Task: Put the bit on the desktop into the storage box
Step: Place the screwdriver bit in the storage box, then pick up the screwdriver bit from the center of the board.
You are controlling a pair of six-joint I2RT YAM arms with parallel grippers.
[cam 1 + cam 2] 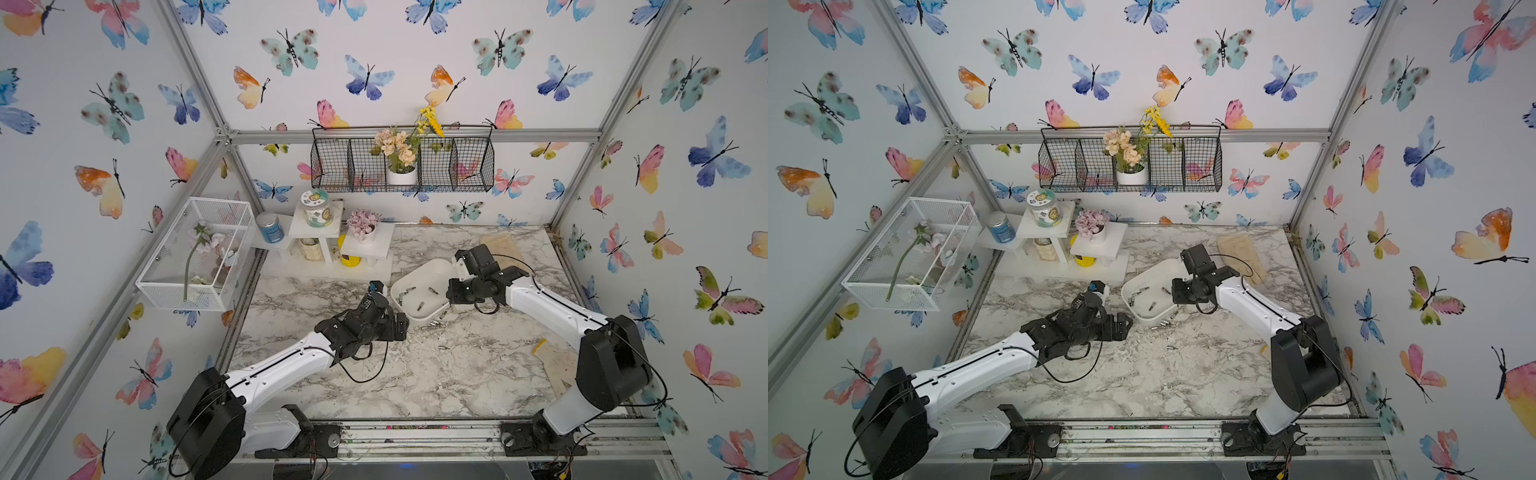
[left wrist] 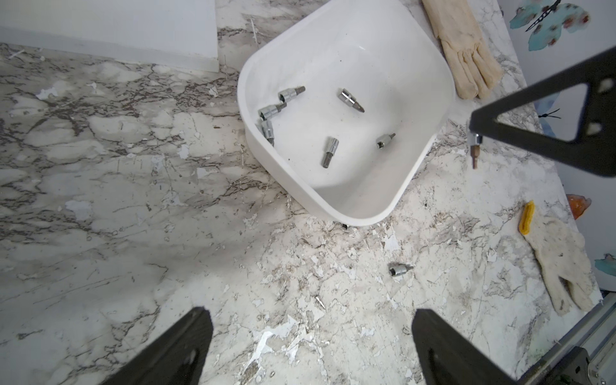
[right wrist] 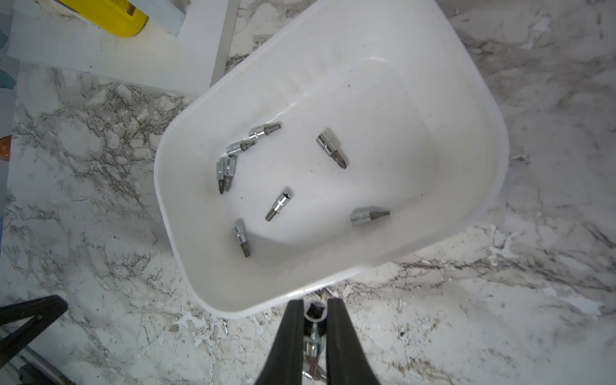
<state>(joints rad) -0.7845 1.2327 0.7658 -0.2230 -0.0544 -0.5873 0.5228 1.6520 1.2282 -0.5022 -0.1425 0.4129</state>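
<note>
The white storage box (image 1: 415,272) (image 3: 166,200) sits on the marble desktop (image 1: 415,382) with several silver bits (image 3: 331,150) lying inside. My right gripper (image 3: 315,311) is shut on a bit (image 3: 314,330), held upright just outside the box's near rim. In the left wrist view that bit (image 2: 474,150) hangs from the black right fingers (image 2: 533,133) above the marble. One loose bit (image 2: 400,269) (image 1: 444,348) lies on the desktop, and more lie by the box's near edge (image 1: 434,323). My left gripper (image 2: 313,320) stands open and empty over bare marble, left of the box.
A beige glove (image 2: 463,56) lies behind the box. A white glove with a yellow cuff (image 2: 560,263) lies at the desktop's right edge. A white shelf unit (image 1: 332,249) with jars and a yellow container (image 3: 110,16) stands at the back left.
</note>
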